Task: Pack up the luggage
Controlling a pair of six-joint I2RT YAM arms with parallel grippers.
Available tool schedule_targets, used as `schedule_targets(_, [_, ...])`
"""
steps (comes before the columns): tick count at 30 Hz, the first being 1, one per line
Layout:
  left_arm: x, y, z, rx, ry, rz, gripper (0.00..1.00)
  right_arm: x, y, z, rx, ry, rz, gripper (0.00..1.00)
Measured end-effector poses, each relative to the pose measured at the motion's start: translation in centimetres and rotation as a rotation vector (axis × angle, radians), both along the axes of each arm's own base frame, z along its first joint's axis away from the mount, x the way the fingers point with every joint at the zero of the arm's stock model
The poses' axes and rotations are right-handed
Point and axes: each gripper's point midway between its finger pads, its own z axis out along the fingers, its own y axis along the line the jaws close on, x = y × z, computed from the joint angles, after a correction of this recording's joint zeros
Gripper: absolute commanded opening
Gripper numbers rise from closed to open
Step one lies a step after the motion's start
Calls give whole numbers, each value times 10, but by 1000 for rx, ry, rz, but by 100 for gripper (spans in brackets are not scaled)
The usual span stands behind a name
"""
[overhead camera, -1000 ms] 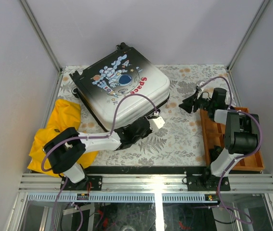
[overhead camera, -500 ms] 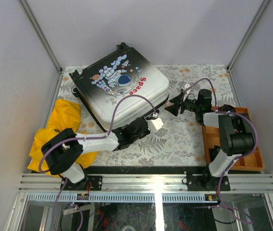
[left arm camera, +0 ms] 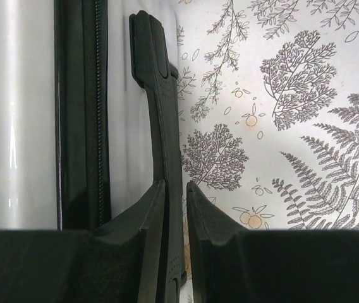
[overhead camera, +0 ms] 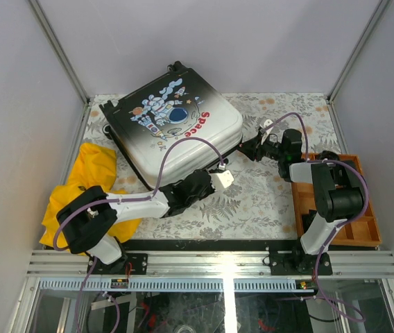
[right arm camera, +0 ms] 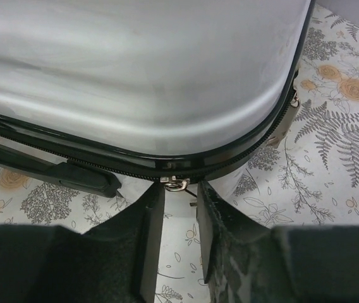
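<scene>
Near end of luggage handle [left arm camera: 160,95] hidden behind left end effector [left arm camera: 174,184]

Yellow cloth [overhead camera: 91,175] L, orange tray [overhead camera: 361,234] R

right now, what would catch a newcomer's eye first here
The suitcase with its astronaut print lies flat at the back left of the table. A bright yellow cloth sits near left, an orange tray far right. The left tool pinches the case's side handle; the right tool hovers at its zip pull.
</scene>
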Motion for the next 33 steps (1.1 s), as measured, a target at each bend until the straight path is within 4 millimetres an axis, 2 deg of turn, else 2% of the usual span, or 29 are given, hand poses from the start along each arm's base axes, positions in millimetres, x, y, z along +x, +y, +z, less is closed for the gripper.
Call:
schedule_targets(3, [0, 2, 0, 2, -2, 0, 15, -1, 1, -1, -1, 4, 4, 13])
schedule_targets(8, [0, 5, 0, 9, -7, -1, 14, -3, 2, -4, -22, -10, 23, 1])
schedule_targets(15, [0, 9, 1, 16, -14, -3, 6, -5, 2, -5, -63, -65, 55, 0])
schedule_targets(23, [-4, 18, 2, 24, -34, -23, 0, -4, 0, -3, -65, -31, 85, 0])
schedule_targets(28, [-6, 19, 2, 30, -43, -34, 0, 16, -11, 1, -52, -14, 72, 0])
schedule_targets(33, [-6, 20, 2, 38, -48, -41, 0, 20, -13, 1, -34, 21, 119, 0])
